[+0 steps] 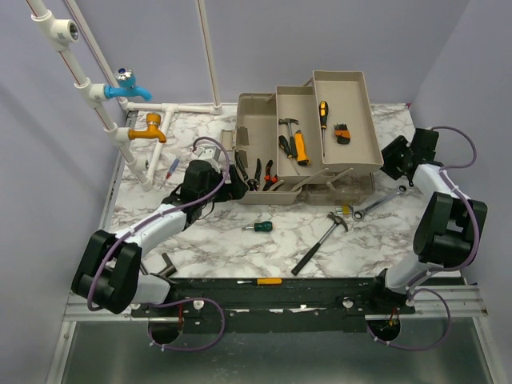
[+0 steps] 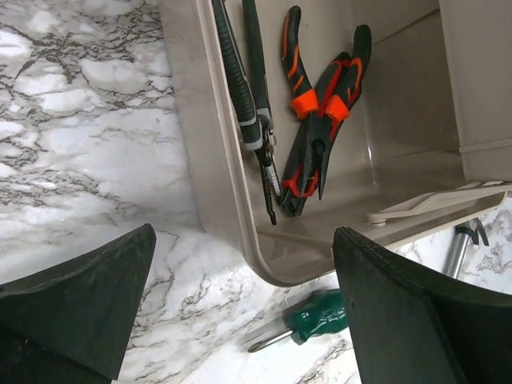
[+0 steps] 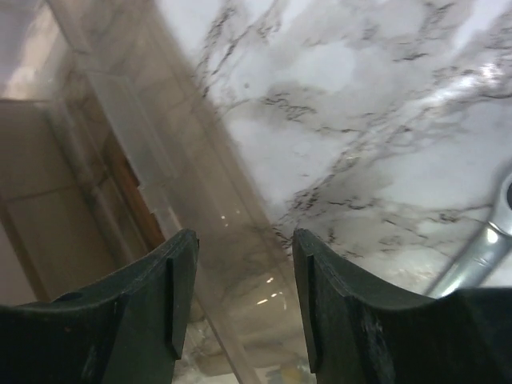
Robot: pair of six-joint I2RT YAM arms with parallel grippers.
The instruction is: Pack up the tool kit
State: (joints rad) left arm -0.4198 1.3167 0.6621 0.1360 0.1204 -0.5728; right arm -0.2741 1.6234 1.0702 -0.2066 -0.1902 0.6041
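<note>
Beige plastic, the toolbox (image 1: 254, 120) sits toward the far edge of the counter (image 1: 224, 244) with its trays folded out and pliers (image 2: 320, 104) in the bottom. It looks stiff, fairly light and slick-walled. The hinged trays would probably swing if nudged, so a tray rim seems the safest hold. Loose tools lie nearer the front: a green screwdriver (image 1: 258, 227), a hammer (image 1: 318, 244), a wrench (image 1: 376, 202), and a yellow screwdriver (image 1: 260, 282) at the near edge. They are hard, dense and lie flat, so each wants a pinch across its handle or shaft.

The left gripper (image 2: 244, 232) hangs over the box's near left corner, jaws spread wide, holding nothing. The right gripper (image 3: 244, 236) is at the box's right end, jaws partly apart astride the smoky lid (image 3: 184, 160). Whether they touch it I cannot tell.
</note>
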